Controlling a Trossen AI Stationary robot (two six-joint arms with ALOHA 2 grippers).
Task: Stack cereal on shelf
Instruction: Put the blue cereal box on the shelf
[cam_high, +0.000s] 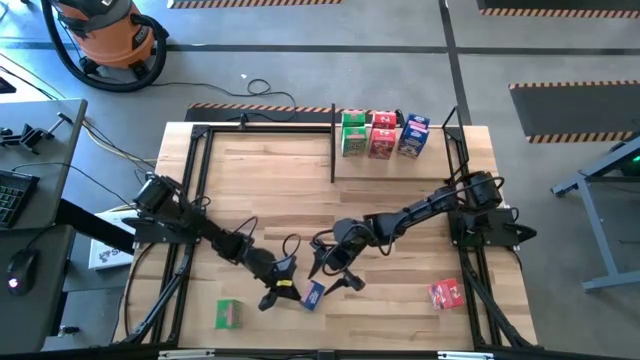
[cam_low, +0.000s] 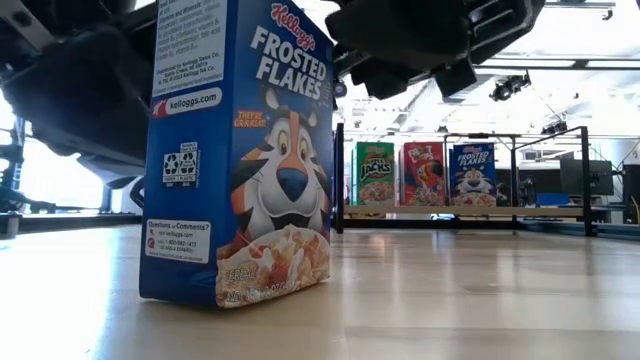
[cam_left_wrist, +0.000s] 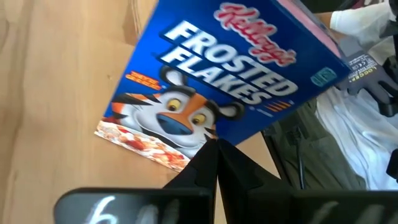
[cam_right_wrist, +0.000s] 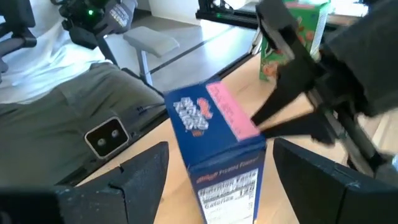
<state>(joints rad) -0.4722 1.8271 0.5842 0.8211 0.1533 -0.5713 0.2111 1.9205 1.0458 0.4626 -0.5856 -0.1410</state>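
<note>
A blue cereal box (cam_high: 313, 295) stands upright on its bottom on the wood table near the front edge; it fills the low view (cam_low: 240, 150). My right gripper (cam_right_wrist: 221, 144) is open, with one finger on either side of the box top and apart from it. My left gripper (cam_left_wrist: 213, 155) is shut, its tips at the box's printed front (cam_left_wrist: 205, 81). A green box (cam_high: 353, 133), a red box (cam_high: 382, 135) and a blue box (cam_high: 413, 135) stand in a row on the black rod shelf (cam_high: 333, 150) at the far edge. My left gripper's shut fingertips (cam_left_wrist: 210, 148) stand at a long edge of the blue box's front face, coming slanting down from the table's left. Whether they touch it, I cannot tell.
A green box (cam_high: 228, 313) lies near the front left corner and a red box (cam_high: 446, 293) near the front right. A seated person (cam_right_wrist: 93, 99) in grey trousers is just beyond the table's near edge. Bare wood lies between the grippers and the shelf.
</note>
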